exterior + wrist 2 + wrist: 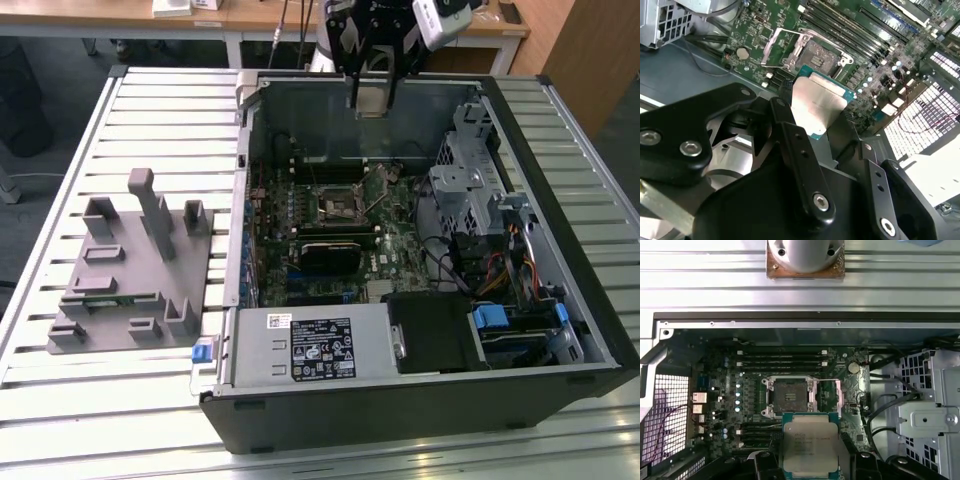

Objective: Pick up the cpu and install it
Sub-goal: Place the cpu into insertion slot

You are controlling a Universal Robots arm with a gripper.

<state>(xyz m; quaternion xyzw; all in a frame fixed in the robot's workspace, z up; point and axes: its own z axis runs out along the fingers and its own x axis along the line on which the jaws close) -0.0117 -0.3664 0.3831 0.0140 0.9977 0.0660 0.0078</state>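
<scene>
- Arm comes in from 12 o'clock in the exterior view. The gripper [372, 100] points down and hangs high over the far wall of the open computer case [590, 300].
- Fingers [795, 150] are closed on opposite edges of the cpu [372, 97]. It is held flat with its silver top up, clear of the board; it also shows in both wrist views [815, 100] [810, 447].
- The socket [338, 205] lies near the case middle, about 6 o'clock from the gripper and well apart from it. Its metal frame [777, 47] is lifted open.
- Around the socket: drive cage [465, 170] at 3 o'clock, black ribbed block [335, 250] at 6 o'clock, silver box [310, 345] further out at 6 o'clock.
- Grey fixture [130, 270] lies on the bench [60, 400] at 9 o'clock from the case.
</scene>
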